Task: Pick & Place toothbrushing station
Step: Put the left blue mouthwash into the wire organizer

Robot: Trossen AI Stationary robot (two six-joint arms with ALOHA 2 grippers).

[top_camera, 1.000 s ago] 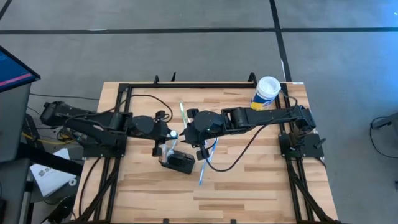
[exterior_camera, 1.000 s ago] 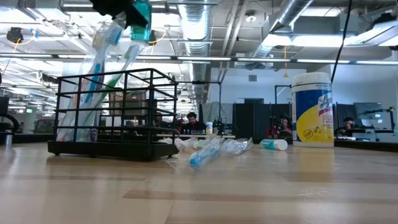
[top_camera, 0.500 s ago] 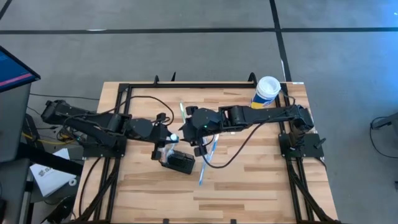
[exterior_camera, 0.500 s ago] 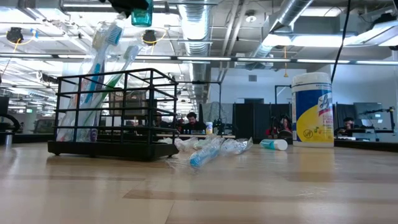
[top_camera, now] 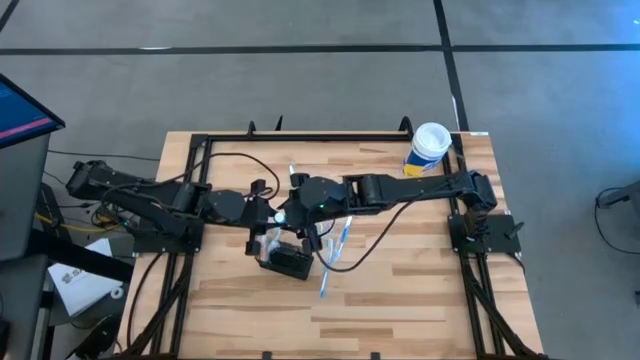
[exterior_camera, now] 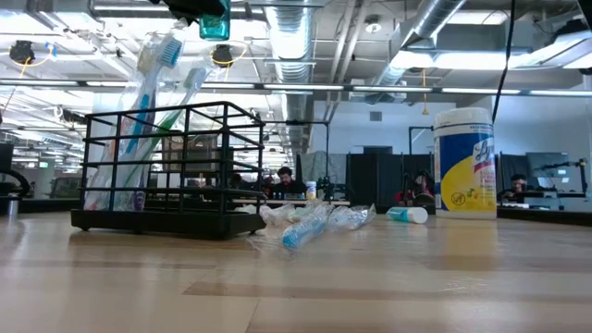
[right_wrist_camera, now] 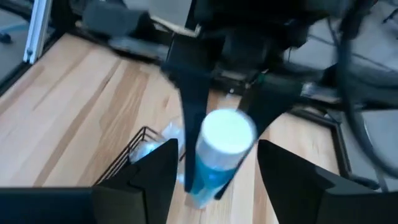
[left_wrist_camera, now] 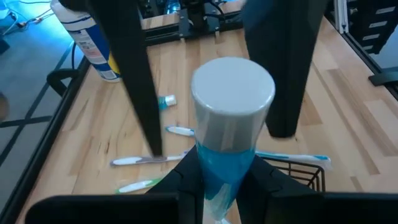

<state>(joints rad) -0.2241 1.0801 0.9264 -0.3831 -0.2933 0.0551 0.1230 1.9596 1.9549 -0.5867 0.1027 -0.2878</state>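
Counts: 2 arms, 1 toothbrushing station, 2 tubes, 1 canister, and 3 loose toothbrushes that I can count from above.

- The toothbrushing station (top_camera: 288, 264) is a black wire rack standing upright on the tabletop (top_camera: 420, 310). It sits left of centre, toward the near side and well in from every edge. The low view shows a few brushes standing in its left end; I can't give an exact count.
- The left gripper (top_camera: 270, 218) is above the far edge of the station. Its jaws are clenched on a blue tube (left_wrist_camera: 231, 93) with a white cap, held cap-up.
- The right gripper (top_camera: 295, 212) reaches in from the right and meets the left one over the same spot. Its jaws are released and spread wide, with one finger on each side of the tube, as both wrist views show. I can't tell whether they touch it.
- Loose toothbrushes: one is far of the grippers (top_camera: 293, 178), one is just right of the station (top_camera: 340, 240), and one is near-right of it (top_camera: 324, 284). The low view also shows a small teal-capped tube (exterior_camera: 407, 215) lying further right.
- The yellow-and-white canister (top_camera: 428, 147) stands at the far right corner, beside the frame rail and well apart from the rest.

Room to move: there is bare wood on the near strip and on the right half. The space around the station is tight, with both grippers above it and brushes along its right side.
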